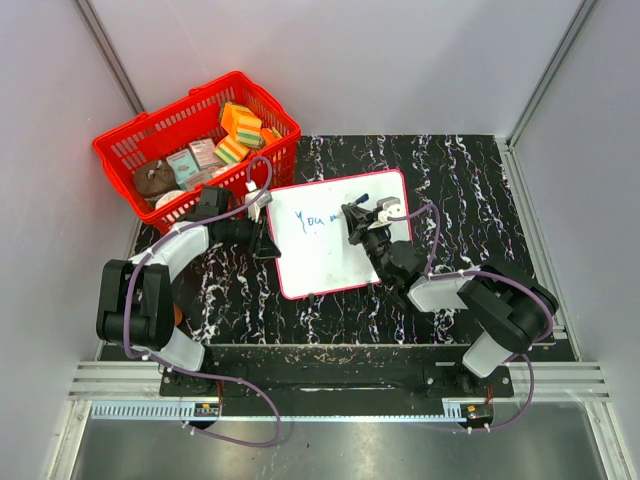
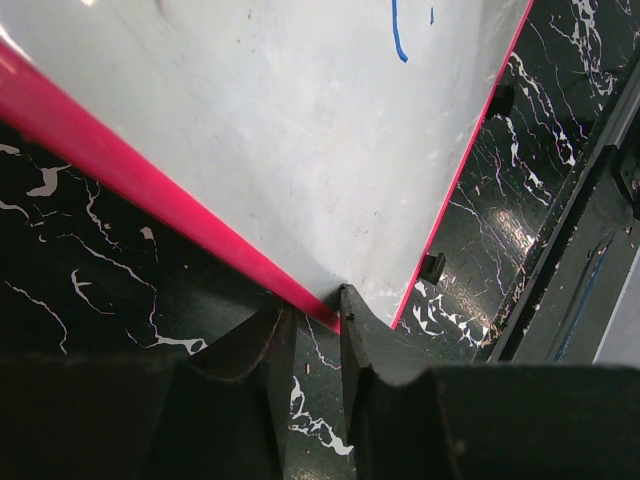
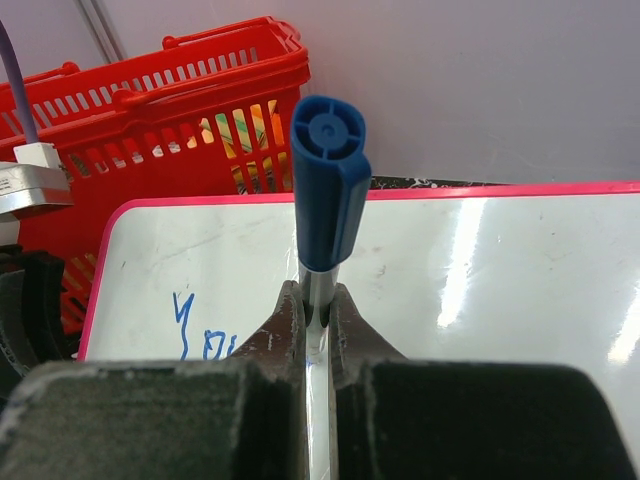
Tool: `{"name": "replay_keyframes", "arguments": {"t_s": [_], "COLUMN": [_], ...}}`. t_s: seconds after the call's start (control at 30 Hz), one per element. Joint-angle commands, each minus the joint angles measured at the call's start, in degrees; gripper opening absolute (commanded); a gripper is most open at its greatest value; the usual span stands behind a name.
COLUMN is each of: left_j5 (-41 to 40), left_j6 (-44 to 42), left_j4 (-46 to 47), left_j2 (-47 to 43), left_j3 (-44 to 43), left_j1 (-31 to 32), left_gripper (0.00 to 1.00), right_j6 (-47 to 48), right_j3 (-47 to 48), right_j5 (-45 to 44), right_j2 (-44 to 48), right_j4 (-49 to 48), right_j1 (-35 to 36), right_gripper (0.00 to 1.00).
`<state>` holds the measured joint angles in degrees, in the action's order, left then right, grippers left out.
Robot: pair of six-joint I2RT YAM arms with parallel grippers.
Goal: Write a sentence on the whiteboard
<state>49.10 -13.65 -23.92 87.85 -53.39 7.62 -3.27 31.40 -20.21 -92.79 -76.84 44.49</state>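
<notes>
The whiteboard (image 1: 345,255), white with a thin red frame, is propped at a slant above the black marbled table. The sentence (image 1: 312,221) shows only as blue "You" and the start of another letter near the board's upper left; it also shows in the right wrist view (image 3: 200,335). My right gripper (image 1: 357,225) is over the board's middle, shut on a blue-capped marker (image 3: 327,190) with its cap end pointing up toward the wrist camera (image 3: 318,300). My left gripper (image 1: 265,243) is at the board's left edge. Its fingers pinch the red frame (image 2: 150,185) near a corner (image 2: 312,318).
A red basket (image 1: 130,150) with sponges and small packets stands at the back left, just beyond the board; it also shows in the right wrist view (image 3: 150,110). A black foot (image 2: 432,266) sticks out of the board's edge. Grey walls enclose the table.
</notes>
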Motion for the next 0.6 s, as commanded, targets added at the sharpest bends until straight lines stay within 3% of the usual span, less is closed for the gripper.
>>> {"name": "replay_keyframes", "arguments": {"t_s": [0.0, 0.57], "left_j5": [-0.1, -0.1], "left_j6": [-2.5, -2.6], "left_j4": [2.8, 2.9], "left_j2": [-2.1, -2.2], "left_j3": [-0.5, -0.6], "left_j1": [0.9, 1.0], "left_gripper": [0.00, 0.00], "right_j6": [1.6, 0.5], "right_j3": [1.8, -1.7], "right_j5": [-3.0, -2.5], "right_j2": [0.0, 1.7], "right_j4": [-1.0, -0.5], "right_j1": [-0.5, -0.5], "right_gripper": [0.00, 0.00]}}
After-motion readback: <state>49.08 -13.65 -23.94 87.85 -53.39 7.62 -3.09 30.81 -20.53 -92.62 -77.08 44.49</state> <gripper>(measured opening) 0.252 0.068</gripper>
